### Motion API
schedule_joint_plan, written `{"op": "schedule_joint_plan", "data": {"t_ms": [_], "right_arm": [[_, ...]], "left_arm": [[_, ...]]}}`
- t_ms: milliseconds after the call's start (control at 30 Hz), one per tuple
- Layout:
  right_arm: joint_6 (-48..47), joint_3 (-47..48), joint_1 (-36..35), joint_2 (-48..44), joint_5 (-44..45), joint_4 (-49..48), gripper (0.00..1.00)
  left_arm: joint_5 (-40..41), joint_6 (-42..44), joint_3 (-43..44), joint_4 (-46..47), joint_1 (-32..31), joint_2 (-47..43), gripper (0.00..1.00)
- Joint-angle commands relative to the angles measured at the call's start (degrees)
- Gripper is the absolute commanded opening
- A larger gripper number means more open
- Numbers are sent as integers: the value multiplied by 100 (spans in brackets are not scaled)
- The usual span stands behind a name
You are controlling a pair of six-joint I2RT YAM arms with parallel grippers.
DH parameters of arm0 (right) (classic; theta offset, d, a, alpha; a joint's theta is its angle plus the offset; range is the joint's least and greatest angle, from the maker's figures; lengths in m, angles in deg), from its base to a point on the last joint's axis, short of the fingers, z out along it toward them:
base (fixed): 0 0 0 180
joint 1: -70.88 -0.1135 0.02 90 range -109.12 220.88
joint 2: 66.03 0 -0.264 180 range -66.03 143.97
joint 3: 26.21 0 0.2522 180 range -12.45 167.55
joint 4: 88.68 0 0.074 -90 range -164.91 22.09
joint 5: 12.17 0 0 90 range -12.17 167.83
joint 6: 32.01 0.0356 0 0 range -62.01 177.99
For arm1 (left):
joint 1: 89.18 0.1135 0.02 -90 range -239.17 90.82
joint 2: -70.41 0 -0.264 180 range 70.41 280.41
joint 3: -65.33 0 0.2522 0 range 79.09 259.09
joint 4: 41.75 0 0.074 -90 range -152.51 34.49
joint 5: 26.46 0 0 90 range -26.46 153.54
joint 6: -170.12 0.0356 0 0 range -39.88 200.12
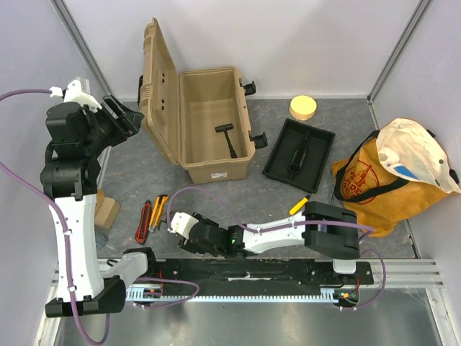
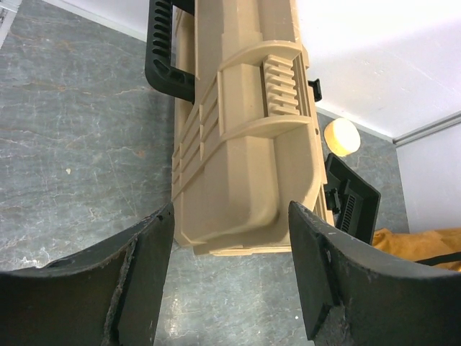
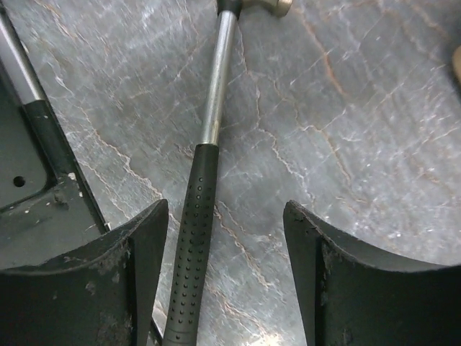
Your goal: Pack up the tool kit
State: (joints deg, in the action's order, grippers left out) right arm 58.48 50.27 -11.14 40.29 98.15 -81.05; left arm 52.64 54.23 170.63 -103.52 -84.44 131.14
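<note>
The right claw (image 3: 225, 216) hangs, jaws apart, astride the hammer (image 3: 210, 137) handle (lined up, I judge, to clamp it); the left claw (image 2: 230, 213), likewise apart, faces the toolbox (image 2: 245, 144) lid.

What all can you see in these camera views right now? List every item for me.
toolbox: one, tan, lid open, back centre
mallet: one, black, inside the toolbox
tray: one, black, right of the toolbox
round disc: one, cream-yellow, behind the tray
bag: one, orange-yellow, far right
lining: white, at the bag's open mouth
small tools: about three, red and yellow, front left
yellow-handled tool: one, front, right of centre
hammer: one, silver shaft with black grip, lying flat at the front
wooden block: one, light brown, far left
left hand: one, black, open, beside the toolbox's raised lid
right hand: one, black, open, straddling the hammer's grip
</note>
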Motion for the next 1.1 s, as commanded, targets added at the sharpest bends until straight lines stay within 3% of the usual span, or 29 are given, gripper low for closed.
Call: {"op": "schedule_joint_plan", "data": {"t_ms": [0,200,267,400,567,800,867,900,1000,1067], "right_arm": [[390,232,-7,318,149,-319,71],[715,329,2,573,-80,15,59],[838,302,2,626,-185,138,40],[1058,75,19,364,-274,410,13],[1190,-662,151,-417,-72,920,0],[1331,-1586,221,-1166,51,1281,1],[1331,-1675,221,-1193,43,1264,6],[1305,-1666,230,-1175,43,1246,12],[1199,-1640,282,-1070,140,992,44],[1085,-1535,379,-869,8,816,51]], "left_arm": [[141,-83,-76,-7,-69,-219,70],[158,-74,-128,-7,-130,-263,71],[158,-57,-137,2,-157,-272,71],[-43,40,-41,-15,-165,-220,72],[-194,75,4,46,-157,-211,72],[-202,111,-32,90,-157,-97,72],[-220,110,-32,90,-157,-44,72],[-237,110,-23,81,-157,-9,72],[-299,102,-6,108,-157,61,72],[-299,110,3,116,-157,97,72]]}}
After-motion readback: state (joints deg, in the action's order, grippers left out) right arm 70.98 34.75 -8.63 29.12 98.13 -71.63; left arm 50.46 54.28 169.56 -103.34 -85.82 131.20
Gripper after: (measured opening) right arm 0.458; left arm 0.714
